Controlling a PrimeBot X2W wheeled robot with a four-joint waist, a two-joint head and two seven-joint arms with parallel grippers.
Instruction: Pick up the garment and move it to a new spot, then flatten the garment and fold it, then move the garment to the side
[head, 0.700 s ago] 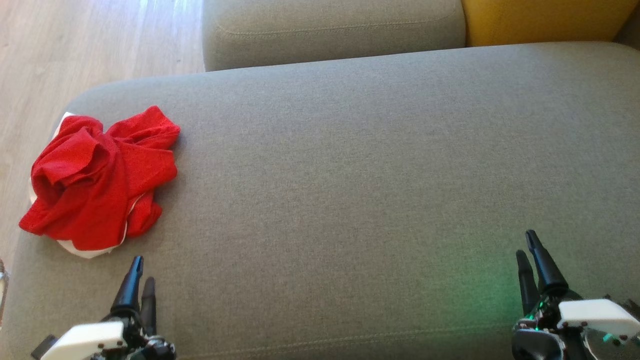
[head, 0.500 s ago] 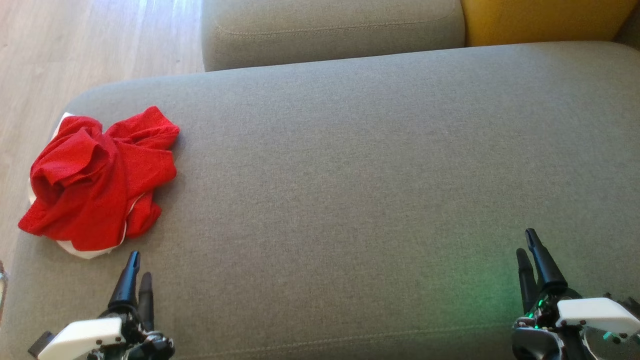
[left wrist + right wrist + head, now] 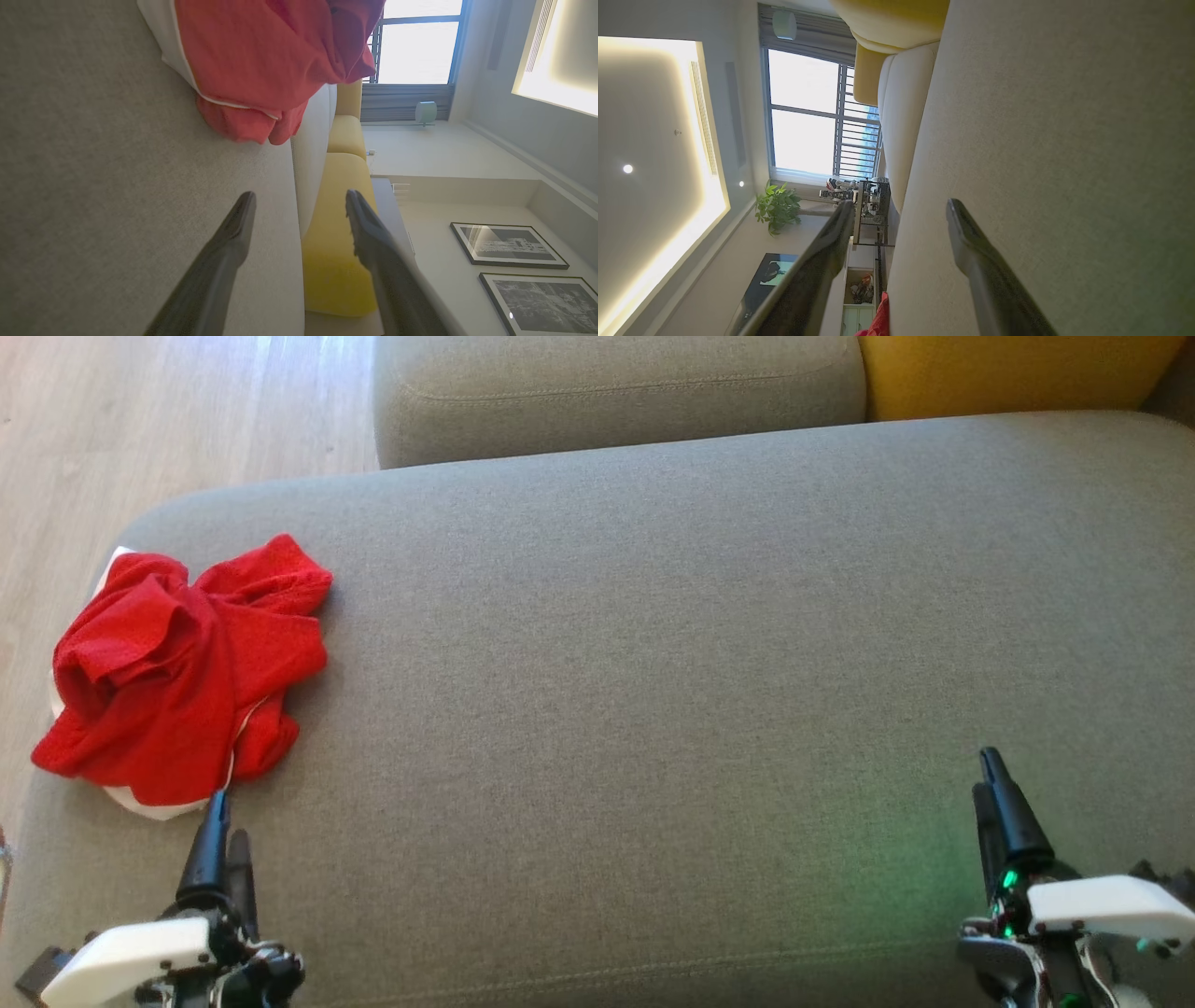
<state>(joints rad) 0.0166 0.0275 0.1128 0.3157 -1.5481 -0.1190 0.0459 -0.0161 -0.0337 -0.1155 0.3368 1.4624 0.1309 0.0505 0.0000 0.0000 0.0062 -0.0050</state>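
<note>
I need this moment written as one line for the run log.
garment: crumpled, left end of sofa | left gripper: open, near garment, apart | right gripper: open, empty | pick-up: not yet done

Garment (image 3: 182, 667): saturated red, plain, with a thin white piping line and white fabric showing at its edges.
Seat cushion (image 3: 653, 663): grey-olive, fine even weave, no print. A green tint lies on its cloth at the near right corner.
Back cushion (image 3: 616, 392), beyond the seat cushion: same grey-olive.
Yellow cushion (image 3: 1008, 373), beyond the seat cushion's far right corner: mustard, plain.
Floor (image 3: 140, 420), off the seat cushion's left end: pale wood, plank grain.
Left gripper (image 3: 230, 817) and right gripper (image 3: 983, 773): black fingers, white housings.
</note>
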